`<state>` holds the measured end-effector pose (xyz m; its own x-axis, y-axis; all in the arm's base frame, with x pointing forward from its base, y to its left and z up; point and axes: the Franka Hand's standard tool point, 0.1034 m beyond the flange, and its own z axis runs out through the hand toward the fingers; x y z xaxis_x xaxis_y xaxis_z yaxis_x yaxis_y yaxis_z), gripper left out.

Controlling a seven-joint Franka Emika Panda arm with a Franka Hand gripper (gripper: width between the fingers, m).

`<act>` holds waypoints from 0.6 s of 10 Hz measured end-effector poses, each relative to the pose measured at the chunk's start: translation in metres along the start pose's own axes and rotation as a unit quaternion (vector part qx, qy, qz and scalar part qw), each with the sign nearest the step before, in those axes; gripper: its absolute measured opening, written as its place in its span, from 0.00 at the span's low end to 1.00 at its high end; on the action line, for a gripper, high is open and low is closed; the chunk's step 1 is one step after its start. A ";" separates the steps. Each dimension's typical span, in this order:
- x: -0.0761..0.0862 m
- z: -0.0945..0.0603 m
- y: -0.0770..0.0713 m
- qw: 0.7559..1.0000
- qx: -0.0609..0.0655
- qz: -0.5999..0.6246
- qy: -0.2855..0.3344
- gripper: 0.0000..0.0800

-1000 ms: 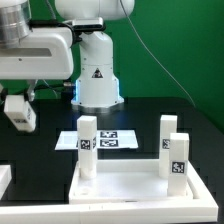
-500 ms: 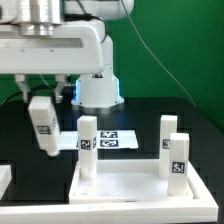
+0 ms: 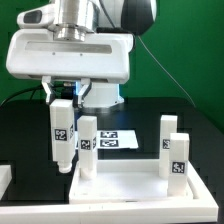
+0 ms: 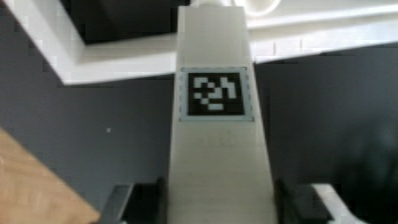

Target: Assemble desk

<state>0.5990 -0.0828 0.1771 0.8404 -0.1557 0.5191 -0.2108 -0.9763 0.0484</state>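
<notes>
The white desk top panel [image 3: 135, 186] lies flat at the front of the black table, with three tagged white leg posts standing on it: one at the exterior view's left [image 3: 88, 145] and two at its right [image 3: 167, 138] [image 3: 178, 160]. My gripper [image 3: 62, 100] is shut on a fourth tagged white leg post [image 3: 61, 135], which hangs upright just left of the panel's left post, its lower end near the panel's left corner. In the wrist view the held leg post [image 4: 217, 110] fills the middle between my fingers [image 4: 132, 202], above the panel's edge [image 4: 107, 62].
The marker board [image 3: 112, 141] lies flat behind the panel. The robot base [image 3: 98, 85] stands at the back. A white object [image 3: 4, 182] shows at the exterior view's left edge. Green curtain behind.
My arm has swung from the exterior view's left toward the middle, carrying the leg post rightward until it hangs beside the panel's left post.
</notes>
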 end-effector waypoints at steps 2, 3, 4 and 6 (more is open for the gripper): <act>-0.001 0.001 -0.008 1.000 0.003 -0.003 0.004 0.36; 0.000 0.007 -0.009 1.000 -0.003 -0.004 0.021 0.36; 0.000 0.011 -0.012 1.000 -0.004 -0.003 0.023 0.36; -0.001 0.015 -0.018 1.000 -0.002 -0.007 0.024 0.36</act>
<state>0.6093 -0.0675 0.1633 0.8180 -0.1342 0.5593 -0.2013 -0.9777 0.0599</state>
